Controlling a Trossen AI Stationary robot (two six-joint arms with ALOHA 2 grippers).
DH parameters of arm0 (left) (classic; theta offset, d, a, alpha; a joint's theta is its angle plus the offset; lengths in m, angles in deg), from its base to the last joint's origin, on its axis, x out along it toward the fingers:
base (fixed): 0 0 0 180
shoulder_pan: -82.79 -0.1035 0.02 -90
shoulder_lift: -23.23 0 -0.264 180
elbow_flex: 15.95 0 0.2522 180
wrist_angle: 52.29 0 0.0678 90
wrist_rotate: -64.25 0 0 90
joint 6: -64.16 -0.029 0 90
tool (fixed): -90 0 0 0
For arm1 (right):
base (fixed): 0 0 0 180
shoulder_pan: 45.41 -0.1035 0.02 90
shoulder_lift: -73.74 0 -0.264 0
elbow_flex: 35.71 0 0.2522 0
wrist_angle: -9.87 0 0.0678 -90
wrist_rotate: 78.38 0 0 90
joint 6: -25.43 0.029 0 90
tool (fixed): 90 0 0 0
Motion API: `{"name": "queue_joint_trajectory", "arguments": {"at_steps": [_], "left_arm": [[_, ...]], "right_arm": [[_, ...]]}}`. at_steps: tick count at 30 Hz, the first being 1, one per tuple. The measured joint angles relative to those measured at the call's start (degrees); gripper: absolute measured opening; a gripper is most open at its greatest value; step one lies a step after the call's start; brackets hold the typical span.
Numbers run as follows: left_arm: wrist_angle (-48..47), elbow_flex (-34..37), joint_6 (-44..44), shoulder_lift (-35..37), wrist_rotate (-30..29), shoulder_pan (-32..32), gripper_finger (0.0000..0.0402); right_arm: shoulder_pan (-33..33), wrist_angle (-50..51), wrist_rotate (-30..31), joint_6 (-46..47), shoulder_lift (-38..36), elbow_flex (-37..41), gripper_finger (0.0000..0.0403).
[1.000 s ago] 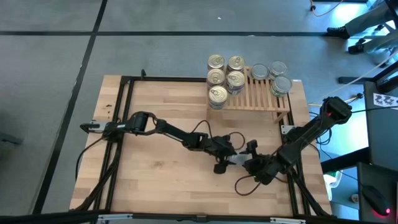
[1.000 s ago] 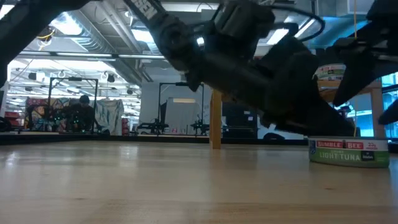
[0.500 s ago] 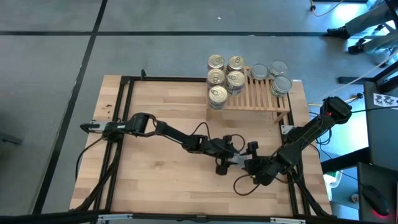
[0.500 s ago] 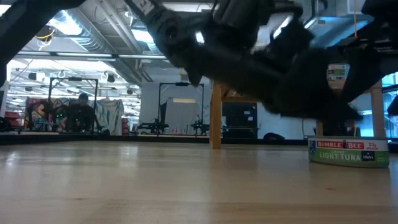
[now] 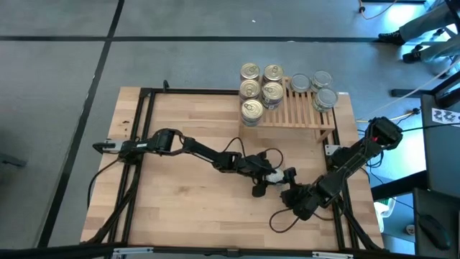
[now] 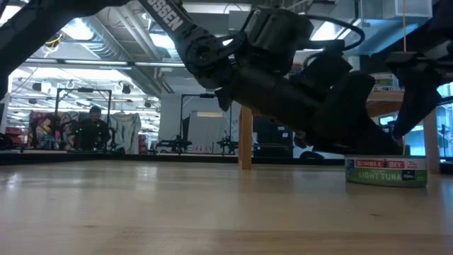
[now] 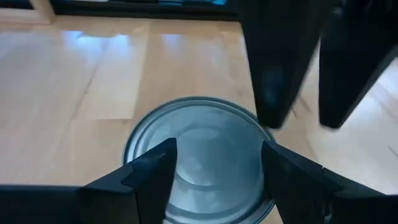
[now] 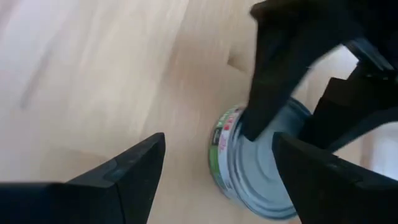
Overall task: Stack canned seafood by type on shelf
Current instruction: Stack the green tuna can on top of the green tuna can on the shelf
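On the front right part of the table, we see a single tuna can standing flat on the wood, its silver-grey top up, with both arms bent low over it. From the left, the left gripper reaches across the table to the can. In the left wrist view its jaws stand wide apart, one fingertip on each side of the can's round top; whether they press the rim we cannot tell, and the near edge of the can is cut off behind them. The two dark fingers of the other arm hang just beyond the can in that view.

Just to the right, the right gripper faces the can from the opposite side. Its jaws are also spread wide and hold nothing; the can lies ahead of them, between the fingertips' line and the left arm's fingers, which cover part of its top in the right wrist view.

From above, the can itself is partly hidden under the two grippers. In the low view its label reads as light tuna, though the arms blur and cover what lies behind it.

Farther back and to the right stands the shelf. At its left end are gold-topped cans, partly stacked; at its right end are silver-topped cans. How many lie under the top ones we cannot make out.
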Motion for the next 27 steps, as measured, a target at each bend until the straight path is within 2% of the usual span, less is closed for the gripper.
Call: {"name": "queue_joint_trajectory", "arguments": {"at_steps": [7, 13, 21, 27], "left_arm": [[2.2, 0.0, 7.1, -1.3, 4.3, -1.9, 0.0237], [8.9, 3.5, 11.5, -1.3, 5.4, -2.5, 0.0237], [11.2, 3.7, 14.2, -1.7, 7.3, -2.8, 0.0237], [11.6, 3.8, 14.9, -1.7, 7.6, -2.8, 0.0237]], "right_arm": [[-1.9, 3.1, 10.6, -1.1, 5.5, 0.0, 0.0296], [-2.0, 5.8, 11.4, -1.2, 8.6, 0.0, 0.0296], [-1.4, 6.9, 16.4, -2.3, 10.9, 0.2, 0.0296], [0.8, 5.6, 18.0, -3.9, 13.8, 0.7, 0.029]]}}
